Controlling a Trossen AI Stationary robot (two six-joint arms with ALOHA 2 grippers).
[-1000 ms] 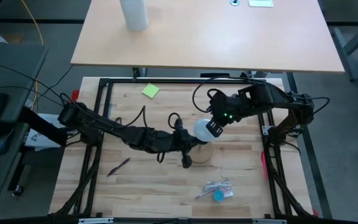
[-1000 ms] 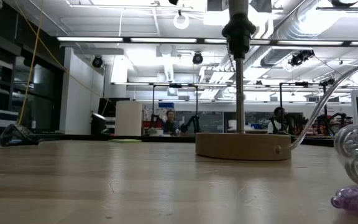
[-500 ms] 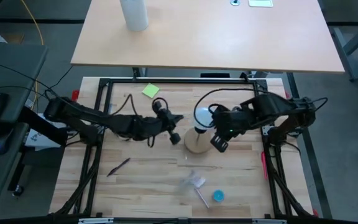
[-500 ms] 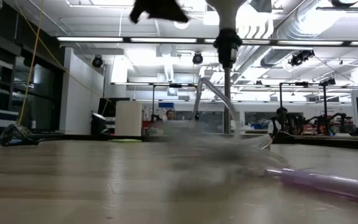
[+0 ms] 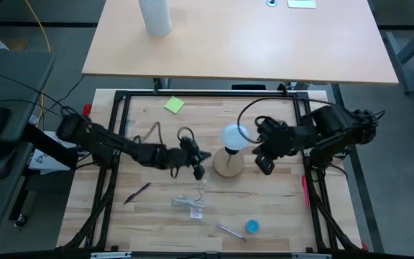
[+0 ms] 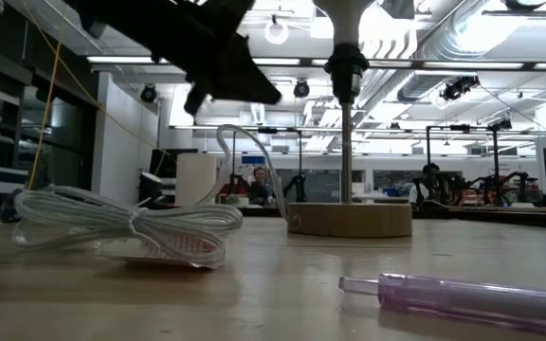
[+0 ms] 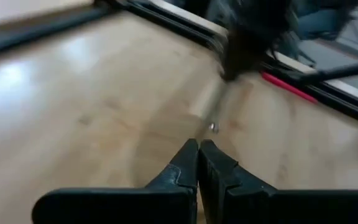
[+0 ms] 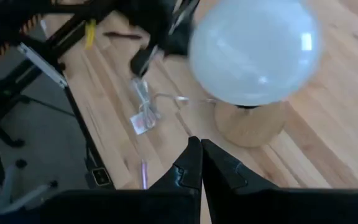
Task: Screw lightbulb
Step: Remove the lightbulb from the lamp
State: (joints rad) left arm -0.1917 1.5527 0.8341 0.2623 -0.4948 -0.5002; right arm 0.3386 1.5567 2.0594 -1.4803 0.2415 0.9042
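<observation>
lightbulb (image 5: 233,135) is sitting in the socket on the wooden base (image 5: 228,165) near the surface's middle. right gripper (image 5: 264,164) and left gripper (image 5: 198,171) are flanking it, fingers clenched, grasping nothing. seating looks done; next comes checking tightness.

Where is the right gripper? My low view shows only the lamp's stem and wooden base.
Observer: The right gripper is beside the white frosted round lightbulb, fingers shut, holding nothing.
Operator: Is anything touching the bulb?
Observer: No, neither gripper touches its globe, which stands over the round wooden disc base.
Operator: And the left gripper?
Observer: The left gripper hovers, fingers shut and empty, on the base's other side, near the bundled white cable.
</observation>
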